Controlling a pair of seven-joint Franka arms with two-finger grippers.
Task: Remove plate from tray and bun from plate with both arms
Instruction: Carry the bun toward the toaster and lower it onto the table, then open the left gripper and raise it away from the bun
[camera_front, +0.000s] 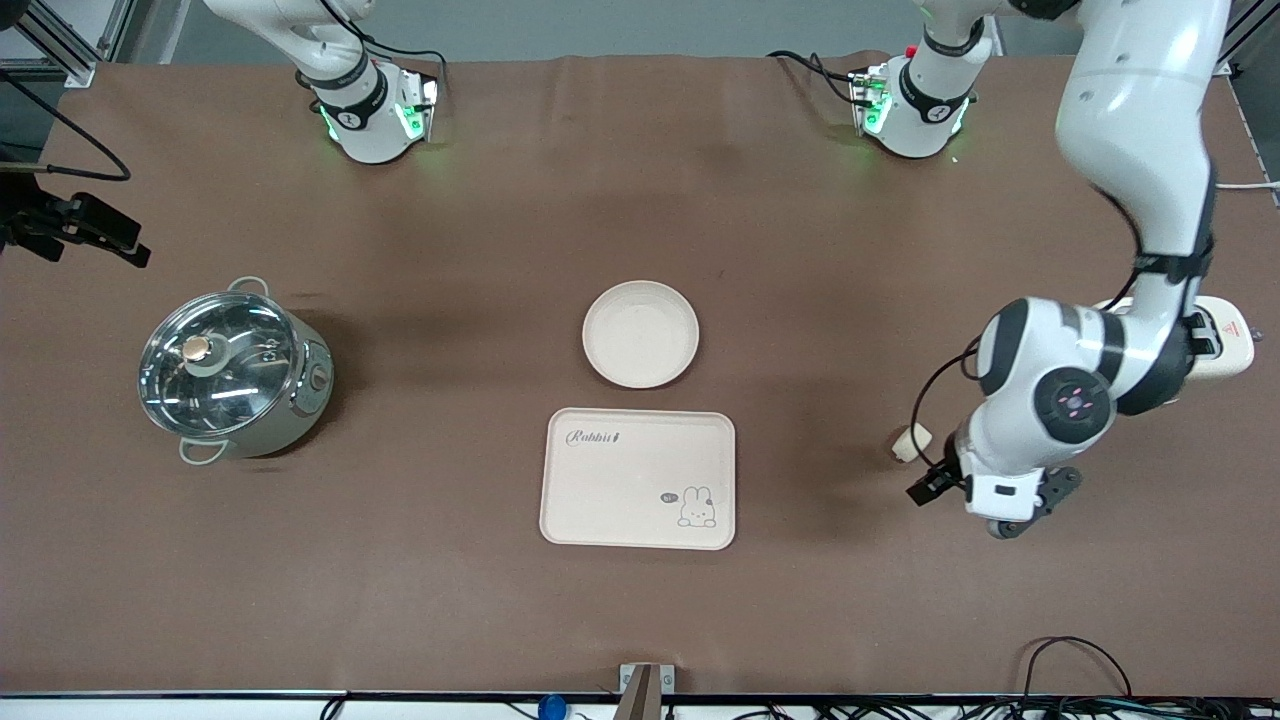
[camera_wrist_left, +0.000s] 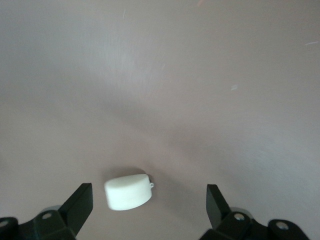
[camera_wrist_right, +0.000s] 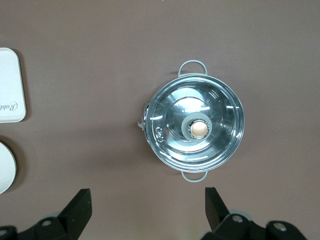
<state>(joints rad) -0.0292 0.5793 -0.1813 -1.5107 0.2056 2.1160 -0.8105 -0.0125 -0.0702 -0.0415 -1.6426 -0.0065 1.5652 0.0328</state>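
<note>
The round cream plate lies at the table's middle, just farther from the front camera than the rabbit tray. The small pale bun lies on the brown cloth toward the left arm's end. My left gripper hangs low over the bun. In the left wrist view it is open, with the bun between the fingers and touching neither. My right gripper is open and empty, high over the cloth beside the pot. An edge of the plate shows there.
A steel pot with a glass lid stands toward the right arm's end. The tray's corner shows in the right wrist view. A rounded white appliance lies at the left arm's end, partly hidden by that arm.
</note>
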